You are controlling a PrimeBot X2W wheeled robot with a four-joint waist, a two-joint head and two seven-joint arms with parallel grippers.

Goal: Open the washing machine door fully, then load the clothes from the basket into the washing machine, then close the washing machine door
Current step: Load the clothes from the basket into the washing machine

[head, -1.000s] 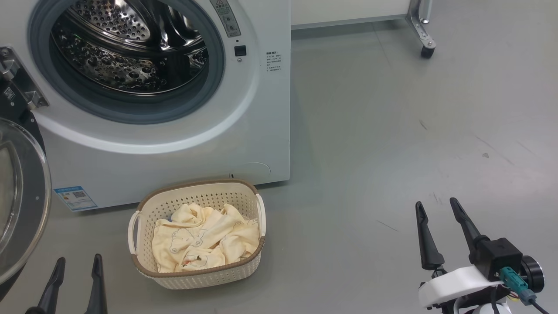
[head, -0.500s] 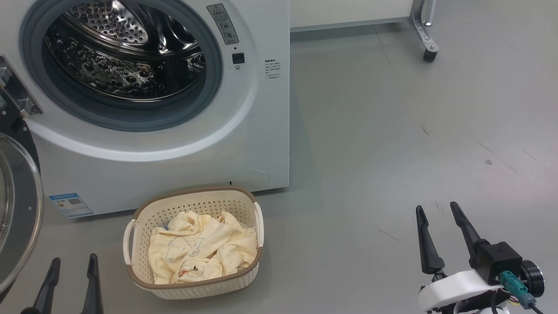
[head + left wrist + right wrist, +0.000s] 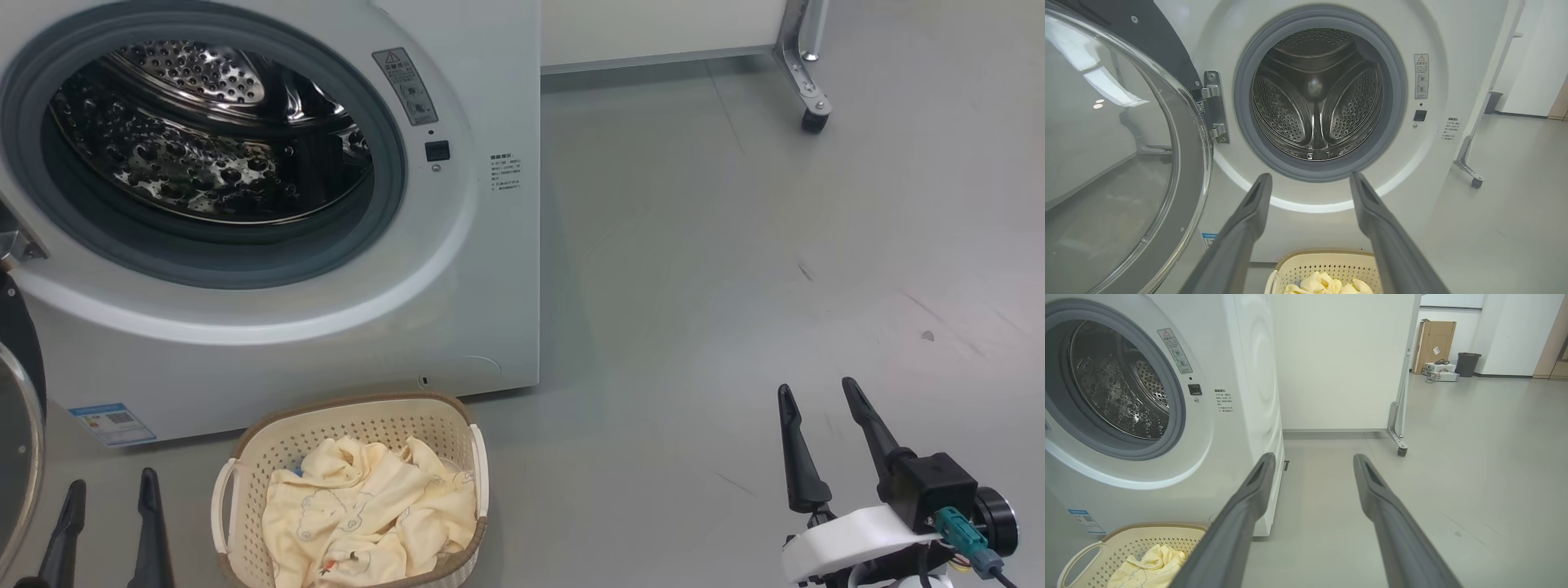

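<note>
Starting at the far left, the washing machine door [image 3: 1114, 163] stands swung out on its hinge, so the opening step looks done; just right of it the left gripper [image 3: 111, 483] hangs low, its two dark fingers spread with nothing between them; the basket [image 3: 351, 404] sits on the floor [image 3: 718, 286] just beside that gripper, to its right and slightly ahead, so the left arm is plainly the nearer one; the clothes [image 3: 367, 523] lie heaped inside it, pale yellow with a sliver of blue at the back left; its white loop handles face left and right, though the near end is cut off, so its long axis is hard to call; directly behind it rises the washing machine [image 3: 457, 310], its drum [image 3: 204, 155] bare above the grey seal [image 3: 388, 196]; loading has not begun, I judge; a reach from the left would have to clear the door on one side and the basket rim below; further right the floor runs bare to the right gripper [image 3: 816, 388], likewise spread and holding nothing, well apart from the basket; a castor [image 3: 812, 121] stands far behind.
</note>
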